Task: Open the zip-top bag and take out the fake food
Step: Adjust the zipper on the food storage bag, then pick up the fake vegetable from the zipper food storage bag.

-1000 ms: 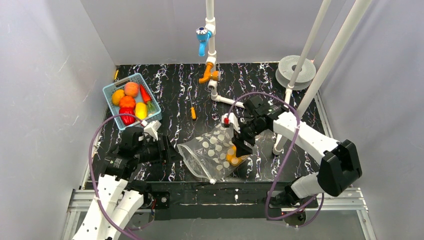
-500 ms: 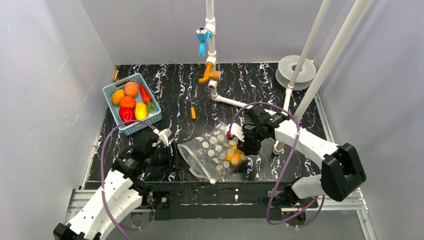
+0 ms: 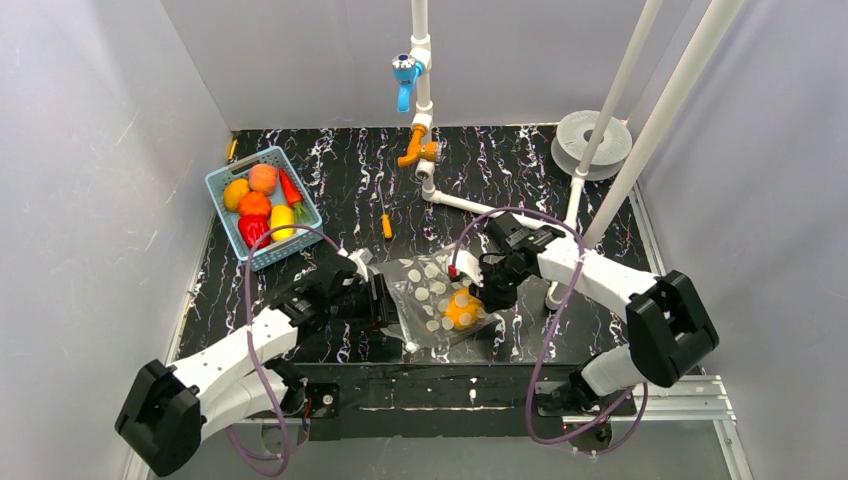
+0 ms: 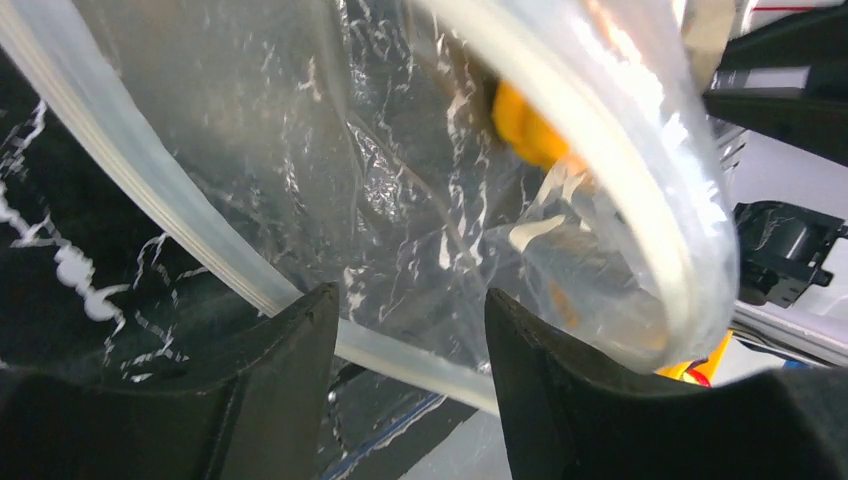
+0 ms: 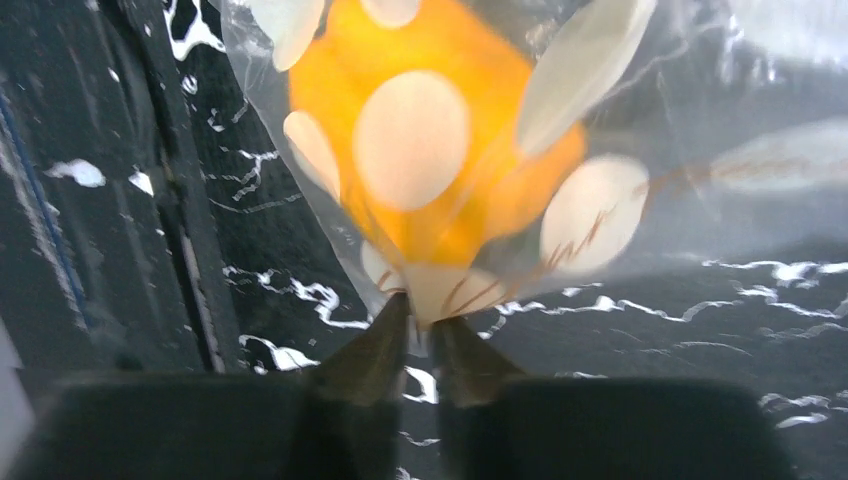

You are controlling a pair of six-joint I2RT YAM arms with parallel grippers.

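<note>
Gaping wide at the bag mouth: left end effector [image 3: 386, 300], fingers [image 4: 275, 390] well apart, lower zip rim of the zip-top bag [image 3: 432, 305] crossing the gap between them; touching the rim or not, cannot tell. Lies crumpled on the black marbled surface [image 3: 340, 180] near the front edge, between both end effectors, mouth open toward the left one. Holds one round orange fake food [image 3: 462, 308] inside, toward its right side, blurred behind white dots in the right wrist view. Pinching a fold of bag film just below that piece: right end effector [image 5: 418, 325], fingertips [image 5: 385, 335] almost together, plastic clamped between. Farther back, lying on the surface apart from the bag: small orange-handled screwdriver [image 3: 386, 225]. Farther left and back, sitting near the left wall: light blue basket [image 3: 240, 163] with yellow, orange and red fruit and vegetable pieces [image 3: 255, 205]. At the far edge, standing upright: white pipe [image 3: 422, 40] with blue valve [image 3: 405, 70] and orange valve [image 3: 415, 152]; grey spool [image 3: 590, 135] off to the right.
</note>
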